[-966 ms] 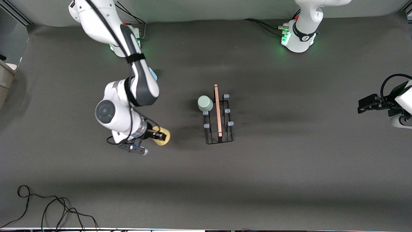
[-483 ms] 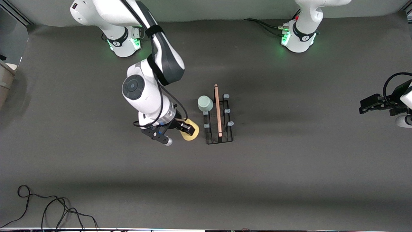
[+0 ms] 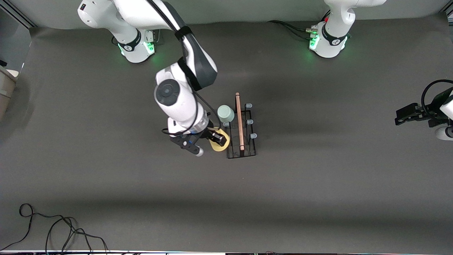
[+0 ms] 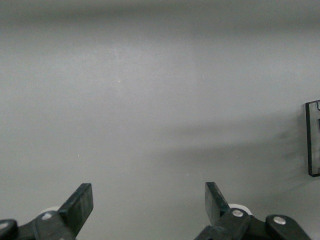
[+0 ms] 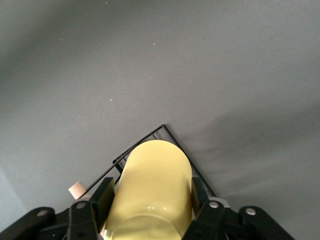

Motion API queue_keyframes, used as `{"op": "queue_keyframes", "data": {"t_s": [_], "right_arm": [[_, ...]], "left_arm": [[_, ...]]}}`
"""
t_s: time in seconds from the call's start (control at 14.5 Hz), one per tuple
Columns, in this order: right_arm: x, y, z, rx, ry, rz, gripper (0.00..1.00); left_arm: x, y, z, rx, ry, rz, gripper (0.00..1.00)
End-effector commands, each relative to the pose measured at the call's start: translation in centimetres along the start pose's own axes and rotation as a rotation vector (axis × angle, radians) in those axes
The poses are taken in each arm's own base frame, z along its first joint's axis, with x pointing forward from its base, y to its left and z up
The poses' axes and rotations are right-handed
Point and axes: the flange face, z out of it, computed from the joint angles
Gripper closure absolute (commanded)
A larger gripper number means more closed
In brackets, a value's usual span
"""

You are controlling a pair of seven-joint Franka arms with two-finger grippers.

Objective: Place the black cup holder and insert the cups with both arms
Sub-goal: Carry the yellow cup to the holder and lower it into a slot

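Note:
The black cup holder [image 3: 244, 141] stands mid-table, its wooden rod handle [image 3: 240, 122] along the top. A pale grey-green cup [image 3: 225, 113] sits upside down on a peg at the rack's end nearest the robot bases. My right gripper [image 3: 216, 138] is shut on the yellow cup [image 3: 222, 144] and holds it over the rack's edge toward the right arm's end. In the right wrist view the yellow cup [image 5: 152, 192] fills the space between the fingers, with the rack's corner [image 5: 165, 129] under it. My left gripper [image 4: 149, 200] is open and empty, waiting at the left arm's end of the table. The light blue cup is out of view.
A black cable [image 3: 53, 226] lies coiled near the front edge at the right arm's end. Cables [image 3: 290, 28] run by the left arm's base. The black cup holder's edge [image 4: 312, 137] shows in the left wrist view.
My right arm has carried the yellow cup across the table toward the rack, from well short of it to over its edge. The left arm has barely moved.

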Motion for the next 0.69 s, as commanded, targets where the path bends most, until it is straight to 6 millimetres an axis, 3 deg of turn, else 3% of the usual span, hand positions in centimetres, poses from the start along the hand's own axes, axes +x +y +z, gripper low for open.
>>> {"op": "queue_keyframes", "data": {"t_s": [0.0, 0.48, 0.55, 0.62], "right_arm": [[-0.2, -1.8, 0.9, 0.000, 0.031, 0.026, 1.00], [-2.0, -2.0, 4.2, -0.036, 0.036, 0.000, 1.00], [-2.1, -2.0, 4.4, -0.039, 0.034, -0.001, 0.74], [-2.1, -2.0, 4.5, -0.041, 0.035, -0.001, 0.54]], "left_arm": [[-0.3, 0.1, -0.5, -0.012, -0.009, -0.014, 0.00], [-0.2, 0.0, -0.1, -0.012, -0.014, -0.016, 0.00], [-0.2, 0.0, -0.1, -0.012, -0.013, -0.016, 0.00], [-0.2, 0.0, 0.0, -0.013, -0.014, -0.016, 0.00]]}}
